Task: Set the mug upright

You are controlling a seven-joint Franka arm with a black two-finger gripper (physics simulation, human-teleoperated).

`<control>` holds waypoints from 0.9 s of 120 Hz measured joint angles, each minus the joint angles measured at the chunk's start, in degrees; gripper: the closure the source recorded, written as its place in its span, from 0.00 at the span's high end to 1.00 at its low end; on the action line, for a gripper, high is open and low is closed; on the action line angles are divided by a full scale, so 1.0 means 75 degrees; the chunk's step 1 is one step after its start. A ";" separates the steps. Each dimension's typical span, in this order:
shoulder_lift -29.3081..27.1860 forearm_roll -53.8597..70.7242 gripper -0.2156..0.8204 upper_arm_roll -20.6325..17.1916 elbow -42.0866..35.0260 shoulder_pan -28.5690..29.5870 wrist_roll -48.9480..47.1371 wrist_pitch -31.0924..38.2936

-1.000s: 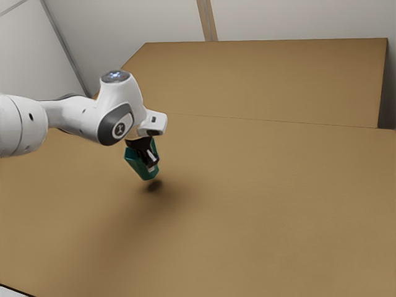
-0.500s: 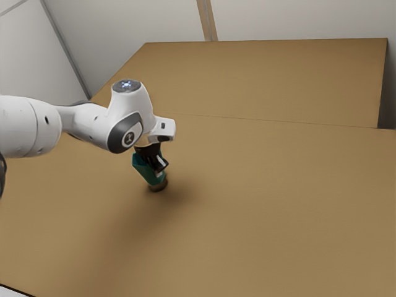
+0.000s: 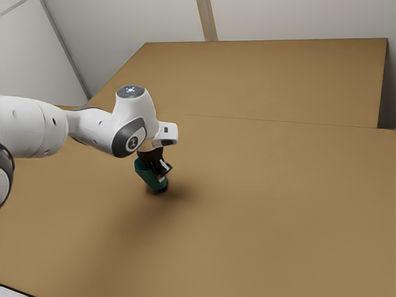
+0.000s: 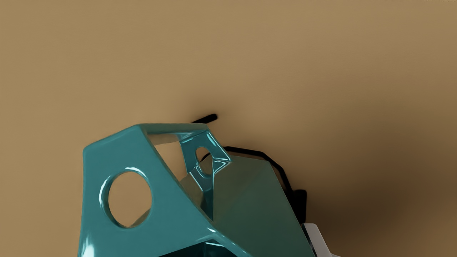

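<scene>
A brown table (image 3: 278, 185) fills the exterior view's foreground as a gripper (image 3: 160, 175) pinches a tilted teal mug (image 3: 148, 176), low end at or just above the surface.
Release at this lean could topple it; pressing its edge down could twist it. In the wrist view, a pale fingertip (image 4: 316, 238) meets slanting, glossy sides that might slip.

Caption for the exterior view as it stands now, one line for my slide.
Gripper holding a green mug at a tilt, its base close to the brown table.
</scene>
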 joint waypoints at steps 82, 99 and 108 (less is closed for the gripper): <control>-0.0066 -0.0015 0.51 -0.0009 0.0092 -0.0021 -0.0142 0.0019; -0.0195 -0.0013 0.56 -0.0012 0.0139 -0.0040 -0.0158 -0.0017; -0.0298 -0.0013 0.59 -0.0013 0.0165 -0.0056 -0.0164 -0.0038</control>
